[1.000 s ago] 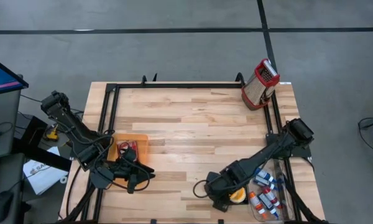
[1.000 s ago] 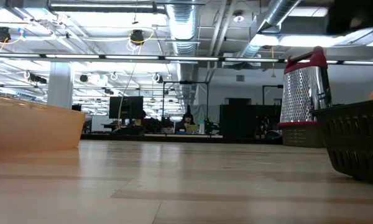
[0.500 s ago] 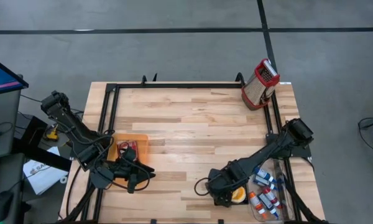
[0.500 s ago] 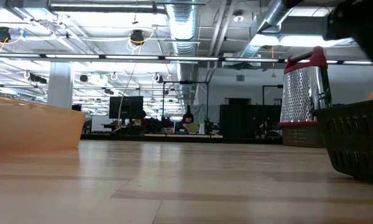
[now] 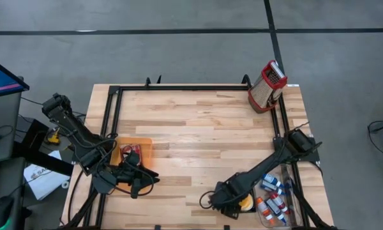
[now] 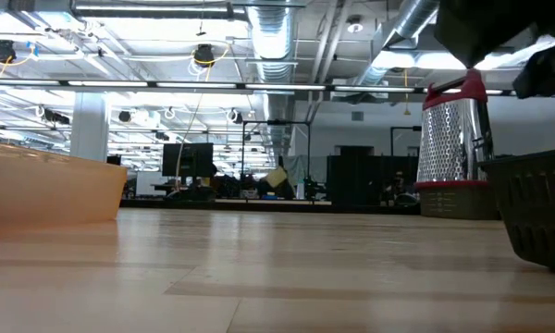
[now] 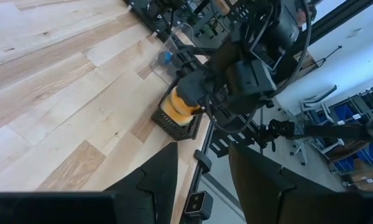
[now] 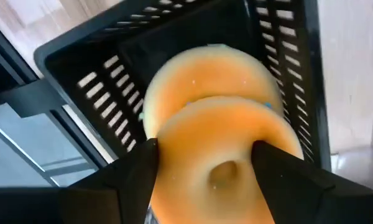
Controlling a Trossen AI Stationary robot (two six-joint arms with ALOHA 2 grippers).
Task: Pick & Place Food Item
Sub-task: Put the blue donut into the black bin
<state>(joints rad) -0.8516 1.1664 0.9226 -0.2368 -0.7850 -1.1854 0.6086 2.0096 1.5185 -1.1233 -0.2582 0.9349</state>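
A black slatted basket [image 8: 81, 74] stands near the table's near right corner and holds two orange ring-shaped donuts. In the right wrist view one donut [image 8: 193, 78] lies farther back. The nearer donut [image 8: 224, 143] sits between my right gripper's fingers. My right gripper [image 5: 221, 199] is low over the basket [image 5: 237, 207], open, with one finger at each side of the nearer donut. My left gripper [image 5: 148, 179] is partly shut and held above the table at the near left, beside an orange bin [image 5: 135, 152]. Its wrist view shows the basket and donut [image 7: 177, 107] from across the table. My right gripper comes at the nearer donut from above, with one finger [image 8: 140, 171] and the other [image 8: 283, 171] at opposite sides of the ring [image 8: 174, 137]. Whether the fingers touch the donut I cannot tell. The donut still lies in the basket.
A clear tub of small bottles [image 5: 274, 201] sits just right of the basket. A metal grater with a red top [image 5: 267, 86] stands at the far right corner, and shows in the low view too [image 6: 453, 148]. Black frame rails [image 5: 115, 102] run along the table's sides. Bare wood lies in the middle.
My right arm has moved slightly right, bringing the gripper lower over the basket. In the low view the basket has shifted a little to the right, and the orange top seen above its rim no longer shows.
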